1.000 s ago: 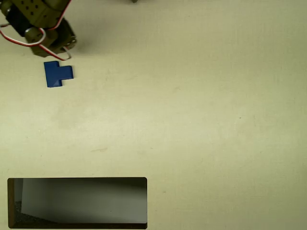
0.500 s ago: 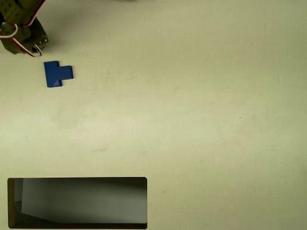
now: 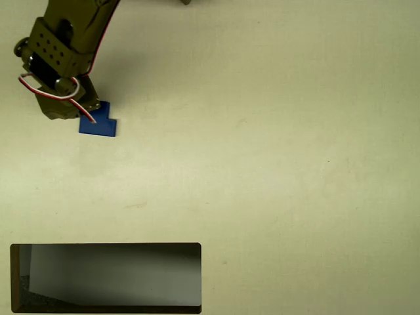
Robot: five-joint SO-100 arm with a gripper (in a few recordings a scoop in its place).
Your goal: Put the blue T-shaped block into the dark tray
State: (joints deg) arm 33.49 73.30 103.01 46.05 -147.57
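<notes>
Overhead, fingers [image 3: 84,108] over blue T-shaped block [image 3: 102,125], dark tray [image 3: 105,247] well apart.

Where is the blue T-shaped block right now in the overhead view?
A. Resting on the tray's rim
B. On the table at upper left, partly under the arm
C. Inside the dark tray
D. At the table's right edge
B: the blue T-shaped block lies on the table at upper left, partly covered by the arm, far above the dark tray.
</notes>
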